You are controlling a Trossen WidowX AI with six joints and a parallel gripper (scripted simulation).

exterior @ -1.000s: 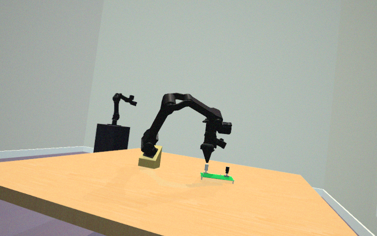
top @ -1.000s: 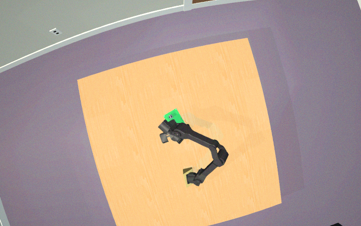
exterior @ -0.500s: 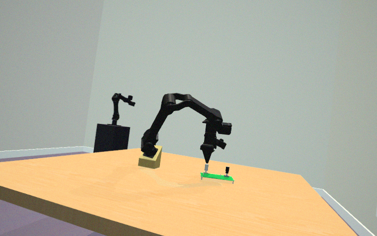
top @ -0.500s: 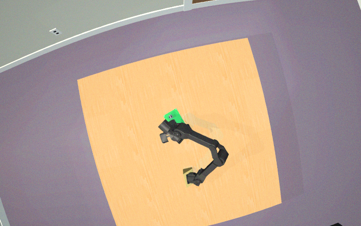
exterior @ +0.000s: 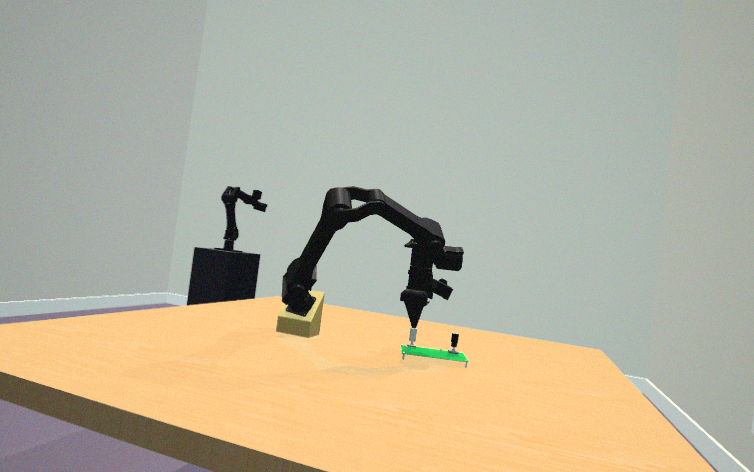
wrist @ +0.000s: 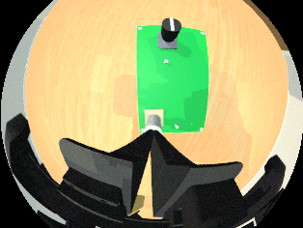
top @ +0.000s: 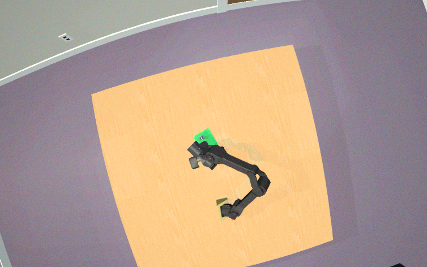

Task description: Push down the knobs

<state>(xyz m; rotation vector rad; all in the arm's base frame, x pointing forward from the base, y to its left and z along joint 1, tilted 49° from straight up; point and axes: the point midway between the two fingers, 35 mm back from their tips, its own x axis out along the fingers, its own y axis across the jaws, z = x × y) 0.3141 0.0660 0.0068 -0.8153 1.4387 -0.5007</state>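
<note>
The green circuit board [top: 210,134] [exterior: 431,352] [wrist: 174,87] stands on short legs. The black knob [exterior: 454,339] [wrist: 171,30] stands upright over its potentiometer at the board's far end, with a small gap below it in the exterior view. The light grey knob [exterior: 412,336] [wrist: 153,121] stands upright at the near end, with some shaft showing beneath it. My gripper [exterior: 413,327] [wrist: 153,133] is shut and empty, pointing straight down. Its tips are at the top of the grey knob, touching or nearly so. In the top view the arm hides the grey knob.
The arm's tan base block [top: 222,201] [exterior: 294,325] is on the wooden table [top: 157,125] [exterior: 250,389]. A second small arm [exterior: 230,217] stands on a black pedestal [exterior: 223,278] behind the table.
</note>
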